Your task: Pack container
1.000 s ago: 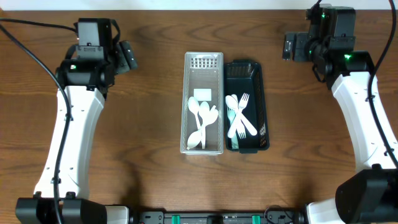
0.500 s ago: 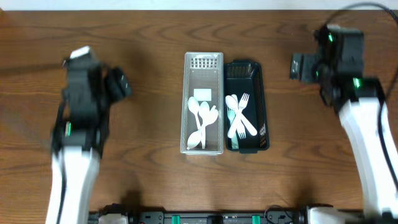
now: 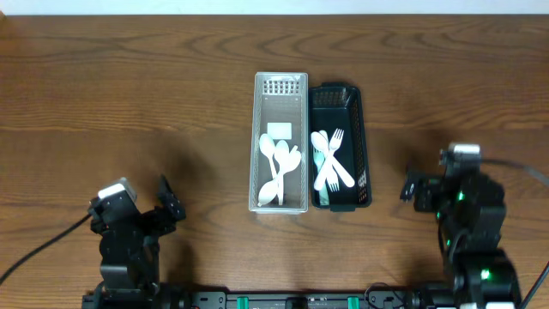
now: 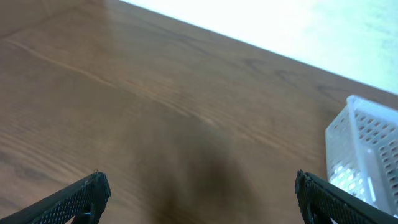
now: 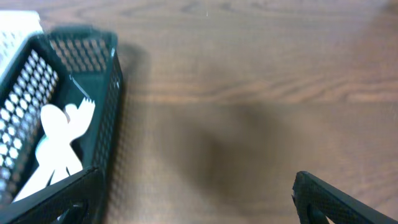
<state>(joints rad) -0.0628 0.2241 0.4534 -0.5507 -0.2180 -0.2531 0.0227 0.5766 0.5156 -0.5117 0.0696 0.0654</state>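
A clear plastic container (image 3: 281, 94) at the table's middle holds white spoons (image 3: 279, 163). Touching its right side, a dark green container (image 3: 358, 137) holds white forks (image 3: 331, 161). My left gripper (image 3: 170, 204) is open and empty at the front left, far from both; in the left wrist view (image 4: 199, 199) the clear container's corner (image 4: 367, 149) shows at right. My right gripper (image 3: 410, 187) is open and empty at the front right; in the right wrist view (image 5: 199, 199) the green container (image 5: 102, 93) with forks (image 5: 59, 140) lies at left.
The wooden table (image 3: 129, 103) surrounds the two containers. Both arms sit folded low at the front edge.
Both arms have pulled back from the far corners of the table to the front edge, folded low. The containers and cutlery have not moved.
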